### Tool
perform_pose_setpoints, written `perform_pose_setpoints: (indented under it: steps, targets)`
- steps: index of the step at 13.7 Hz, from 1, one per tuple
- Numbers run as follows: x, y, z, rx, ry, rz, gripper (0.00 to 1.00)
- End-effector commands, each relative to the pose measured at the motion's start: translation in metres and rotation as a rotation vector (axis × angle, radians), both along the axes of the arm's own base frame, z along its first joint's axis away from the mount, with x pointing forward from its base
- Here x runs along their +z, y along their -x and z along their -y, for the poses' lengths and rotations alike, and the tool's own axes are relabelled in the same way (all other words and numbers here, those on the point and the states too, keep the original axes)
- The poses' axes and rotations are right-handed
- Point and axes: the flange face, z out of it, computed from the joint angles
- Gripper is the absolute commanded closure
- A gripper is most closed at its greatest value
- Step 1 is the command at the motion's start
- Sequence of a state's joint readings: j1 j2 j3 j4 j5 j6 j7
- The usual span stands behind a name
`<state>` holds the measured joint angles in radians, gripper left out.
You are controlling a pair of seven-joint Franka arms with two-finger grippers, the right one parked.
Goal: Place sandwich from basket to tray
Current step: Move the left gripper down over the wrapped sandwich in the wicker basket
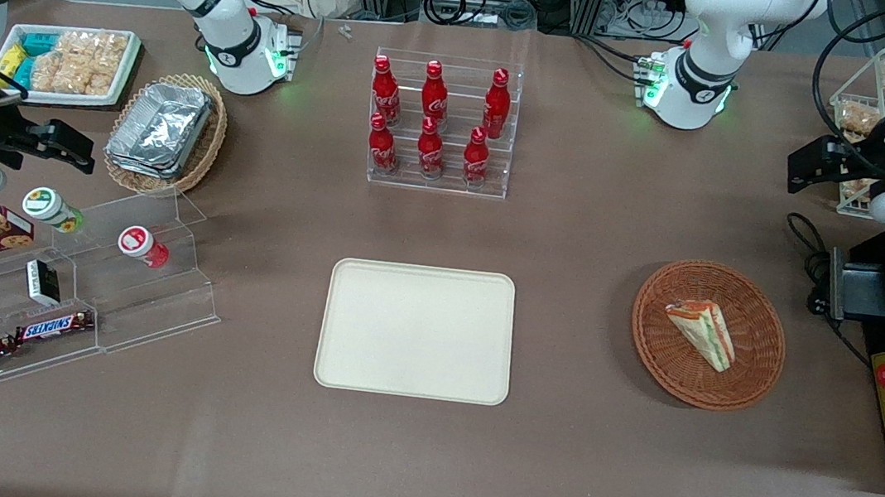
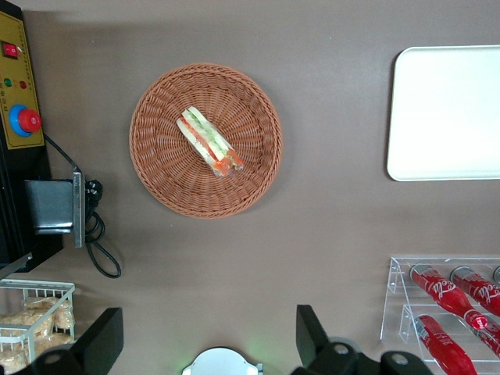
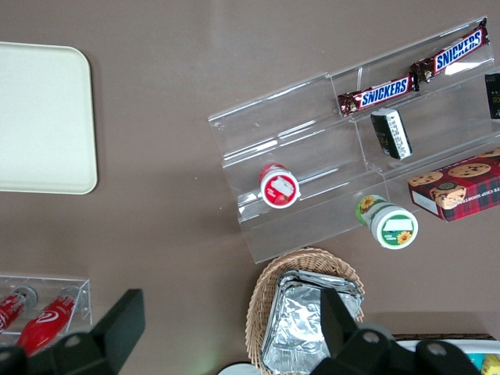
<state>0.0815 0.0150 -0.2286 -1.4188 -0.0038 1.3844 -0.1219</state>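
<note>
Front view, sandwich in basket, tray bare, hand aloft, fingers apart

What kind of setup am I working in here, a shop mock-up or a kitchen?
Most likely a lab mock-up of a snack shop: red cola bottles on a clear tiered rack, Snickers bars on acrylic steps, and cable bundles at the table edge. The gripper hangs open, high above the basket holding the sandwich.
</note>
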Motion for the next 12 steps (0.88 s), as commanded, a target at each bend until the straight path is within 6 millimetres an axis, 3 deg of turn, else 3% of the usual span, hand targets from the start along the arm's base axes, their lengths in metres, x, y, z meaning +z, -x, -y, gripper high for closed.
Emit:
perform_pose_setpoints:
  steps: [1, 3, 4, 7, 12]
  targets:
    - [0.004, 0.000, 0.002, -0.006, 0.016, -0.013, 0.00]
    - [-0.006, -0.008, -0.001, 0.002, 0.007, -0.022, 0.00]
    - [-0.023, -0.016, -0.003, 0.007, -0.001, -0.049, 0.00]
    - [-0.093, -0.039, -0.007, 0.102, -0.008, -0.088, 0.00]
    - [-0.223, -0.043, -0.013, 0.304, -0.040, -0.019, 0.00]
